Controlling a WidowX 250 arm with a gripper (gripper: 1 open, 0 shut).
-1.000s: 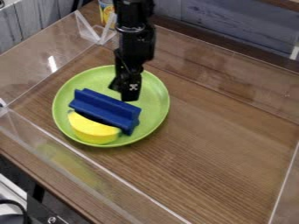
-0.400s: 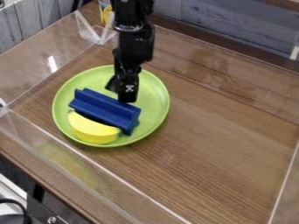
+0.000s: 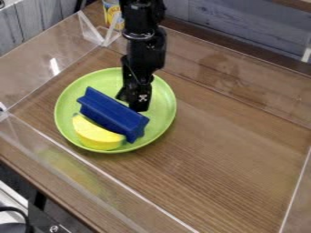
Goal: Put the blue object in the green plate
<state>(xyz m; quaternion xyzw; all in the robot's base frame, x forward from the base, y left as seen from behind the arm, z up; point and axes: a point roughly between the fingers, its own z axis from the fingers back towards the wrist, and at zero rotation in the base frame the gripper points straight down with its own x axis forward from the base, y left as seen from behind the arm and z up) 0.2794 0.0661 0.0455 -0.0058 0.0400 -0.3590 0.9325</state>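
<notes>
Single overhead-oblique view of a wooden counter (image 3: 231, 136) enclosed by low transparent walls (image 3: 31, 68). A round green plate (image 3: 162, 114) sits left of centre on the counter. Inside the plate lies the blue object (image 3: 113, 115), an elongated dark blue block with a raised ridge, running diagonally from upper left to lower right. Its lower left part rests on a yellow piece (image 3: 95, 134) that occupies the near-left portion of the plate; the yellow piece is partly covered by the block.

The black robot arm (image 3: 142, 36) descends from the top of the frame, ending in the gripper (image 3: 135, 98), which points downward over the plate's middle. The gripper stands released, its jaws apart, and grasps nothing. Its tips are just beside the upper right end of the blue object; whether they touch the block or the plate surface cannot be told from this angle. The remainder of the counter to the right shows bare wood grain with reflections.
</notes>
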